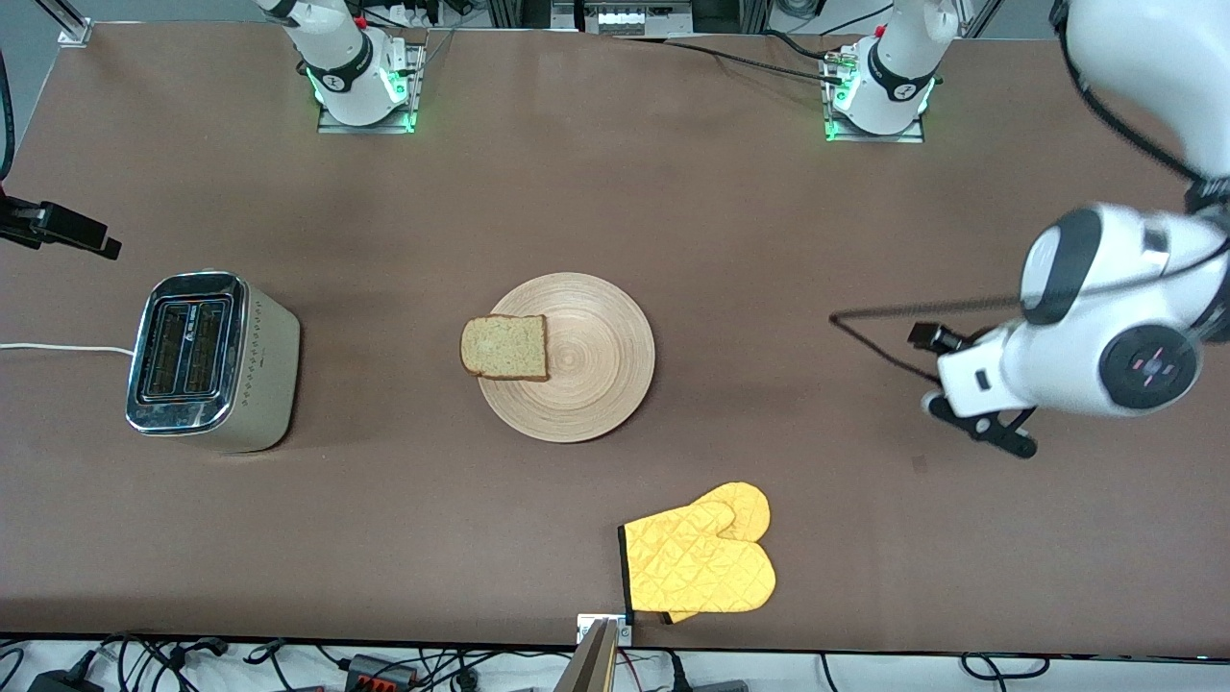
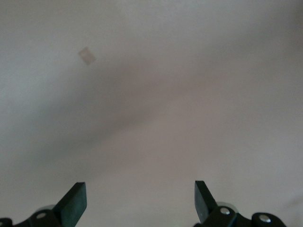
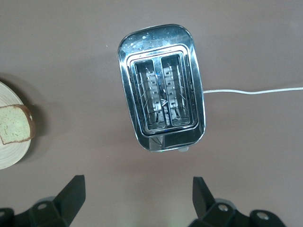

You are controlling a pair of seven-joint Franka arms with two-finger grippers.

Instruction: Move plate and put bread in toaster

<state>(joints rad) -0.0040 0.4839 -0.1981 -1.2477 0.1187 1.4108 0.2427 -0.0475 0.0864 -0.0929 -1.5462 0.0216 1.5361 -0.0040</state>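
Observation:
The wooden plate (image 1: 577, 358) lies mid-table. The bread (image 1: 505, 346) lies flat on the plate's rim toward the right arm's end and overhangs it slightly; both also show at the edge of the right wrist view, plate (image 3: 9, 151) and bread (image 3: 16, 124). The toaster (image 1: 213, 361) stands toward the right arm's end with both slots empty, its white cord (image 1: 58, 348) trailing off the table. My right gripper (image 3: 137, 198) is open and empty, high over the table beside the toaster (image 3: 162, 87). My left gripper (image 1: 980, 428) is open and empty over bare table toward the left arm's end.
A yellow quilted oven mitt (image 1: 701, 562) lies near the table's front edge, nearer the front camera than the plate. A small pale mark (image 2: 86, 55) is on the table under the left gripper.

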